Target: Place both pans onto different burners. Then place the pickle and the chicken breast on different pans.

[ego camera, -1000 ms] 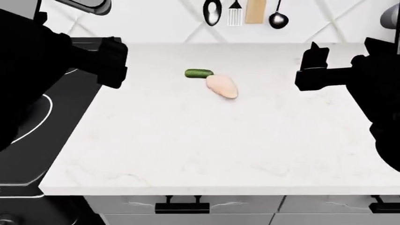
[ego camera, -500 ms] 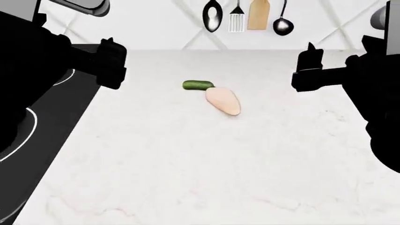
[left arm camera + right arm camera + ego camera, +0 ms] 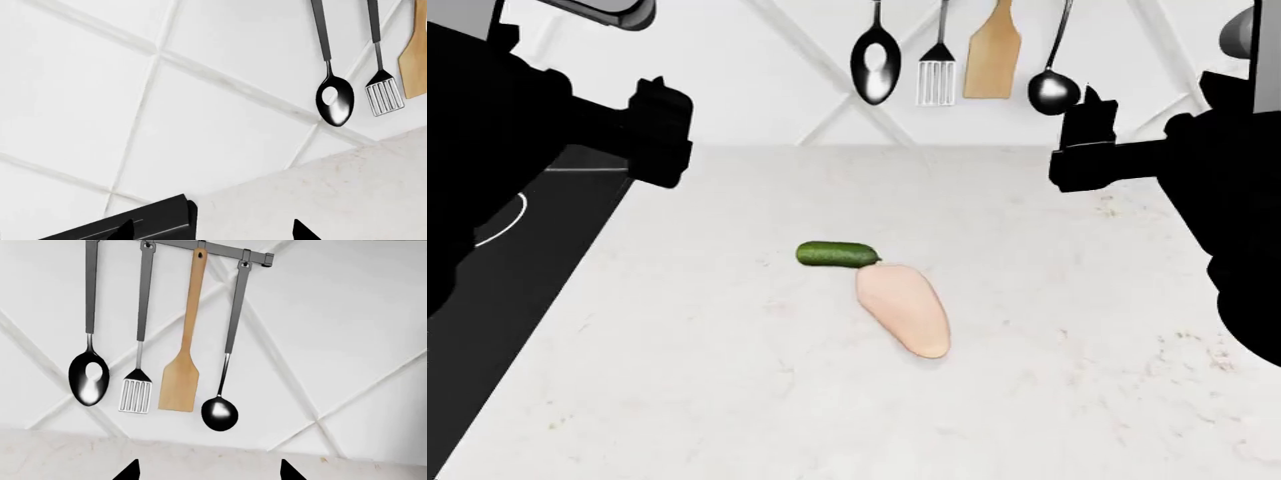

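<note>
The dark green pickle (image 3: 835, 254) lies on the white marble counter (image 3: 694, 380), its end touching the pale pink chicken breast (image 3: 904, 310) just in front of it. My left gripper (image 3: 662, 135) hangs open and empty above the counter's left edge, by the black stovetop (image 3: 507, 270). My right gripper (image 3: 1084, 140) hangs open and empty at the right. Only part of one white burner circle (image 3: 505, 222) shows. In the left wrist view the fingertips (image 3: 124, 231) straddle the stovetop's corner (image 3: 160, 217). No pans are in view.
Several utensils hang on the tiled back wall: a black spoon (image 3: 876, 62), a slotted spatula (image 3: 936, 75), a wooden spatula (image 3: 993, 62) and a ladle (image 3: 1050, 88). They also show in the right wrist view (image 3: 180, 380). My dark arms fill both sides.
The head view has moved forward over the counter: the pickle and chicken breast now sit lower and larger in frame, the front edge has left view, and less stovetop shows. Both grippers stay open.
</note>
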